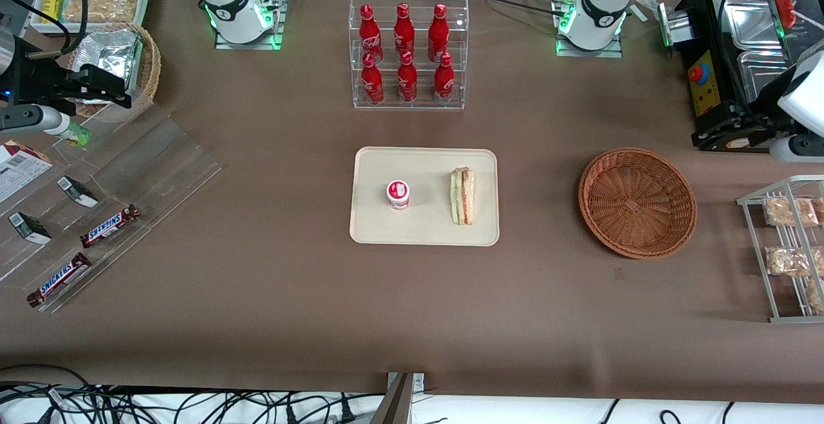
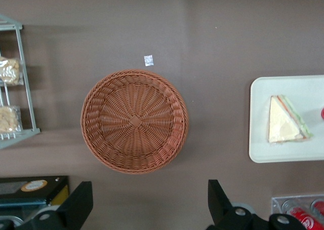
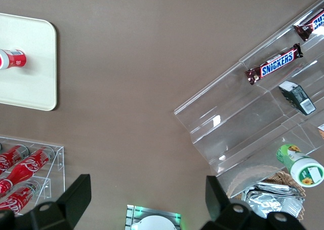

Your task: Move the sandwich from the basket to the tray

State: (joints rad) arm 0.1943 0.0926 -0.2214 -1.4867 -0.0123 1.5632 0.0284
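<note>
The sandwich (image 1: 463,195) lies on its side on the cream tray (image 1: 425,231), on the part of it nearest the basket. It also shows in the left wrist view (image 2: 287,119), on the tray (image 2: 283,151). The reddish-brown wicker basket (image 1: 637,202) is empty and stands beside the tray, toward the working arm's end of the table. My left gripper (image 2: 147,204) is open and empty, held high above the table, with the basket (image 2: 134,121) in view below it. The arm (image 1: 798,115) shows at the edge of the front view.
A small white cup with a red lid (image 1: 398,193) stands on the tray beside the sandwich. A clear rack of red bottles (image 1: 408,54) stands farther from the front camera. A wire rack of snack packets (image 1: 788,250) and a black machine (image 1: 727,89) flank the basket.
</note>
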